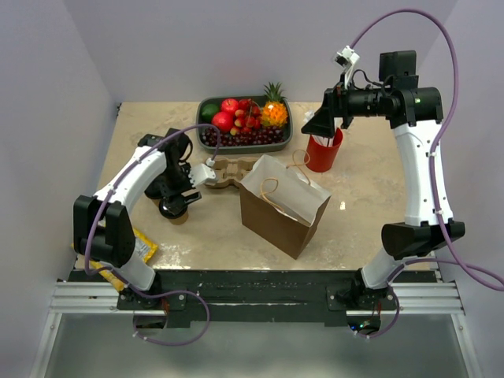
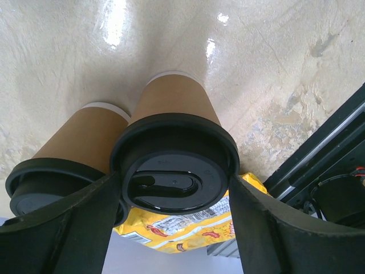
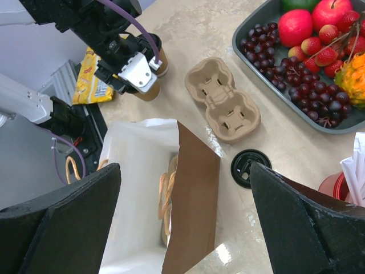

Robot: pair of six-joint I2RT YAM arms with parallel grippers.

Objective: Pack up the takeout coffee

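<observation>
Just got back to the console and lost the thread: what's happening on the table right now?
The left gripper straddles a lidded coffee cup standing on the table; whether it grips yet is unclear. A second lidded cup stands beside it. The right gripper hangs open above the open paper bag, holding nothing. The cardboard carrier lies empty near the cups.
</observation>
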